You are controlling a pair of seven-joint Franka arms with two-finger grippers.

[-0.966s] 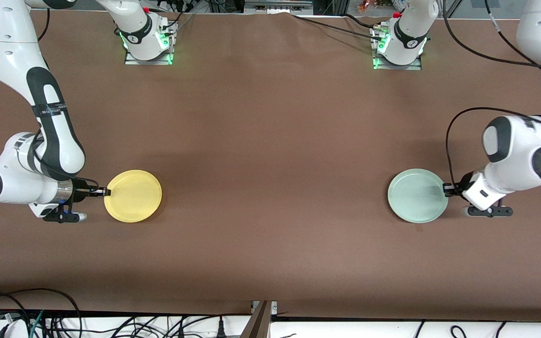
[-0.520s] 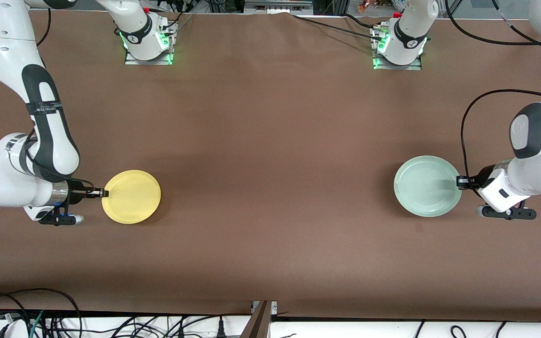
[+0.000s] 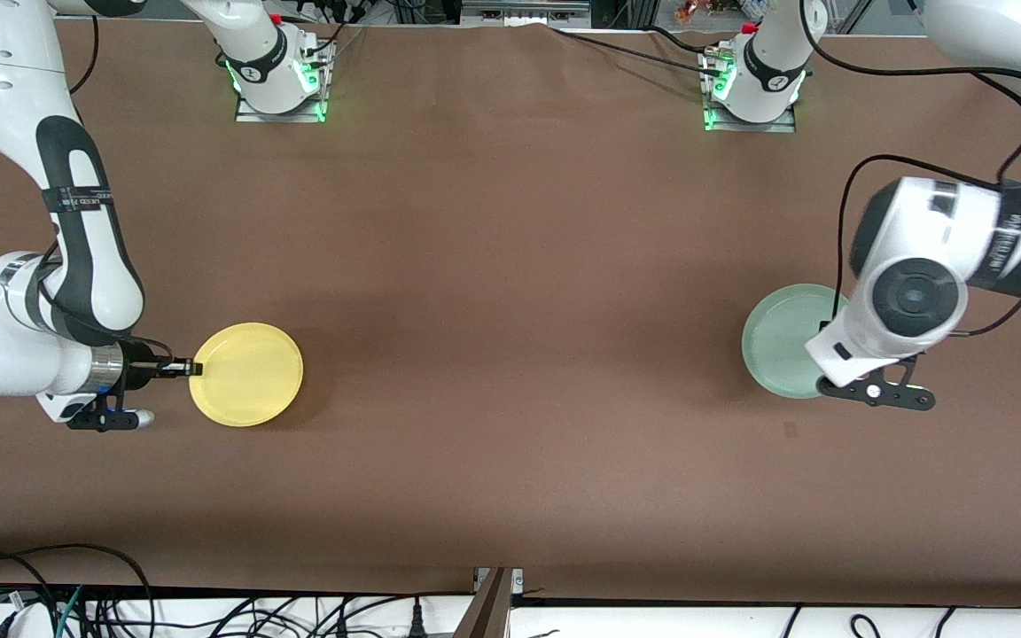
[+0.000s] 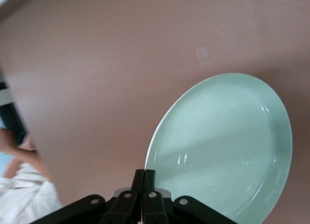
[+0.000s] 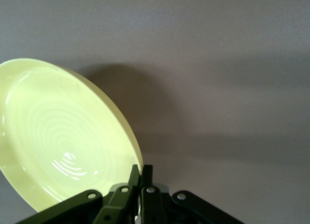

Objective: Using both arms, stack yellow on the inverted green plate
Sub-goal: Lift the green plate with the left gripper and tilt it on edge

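The left end effector [image 4: 144, 185] is pinching the green plate [image 4: 227, 146] by its rim. The right end effector [image 5: 140, 183] is pinching the yellow plate [image 5: 53, 137] likewise; both seem light, stiff, slippery

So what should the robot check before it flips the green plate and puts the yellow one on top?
1. Left end effector pinching the green plate rim: ok, fingers shut on the rim.
2. Right end effector pinching the yellow plate rim: ok.
3. Green plate turned upside down: not ok, its hollow side shows at the left wrist.
4. Yellow plate fully lifted: ok.
5. Brown table between the plates free for stacking: ok.
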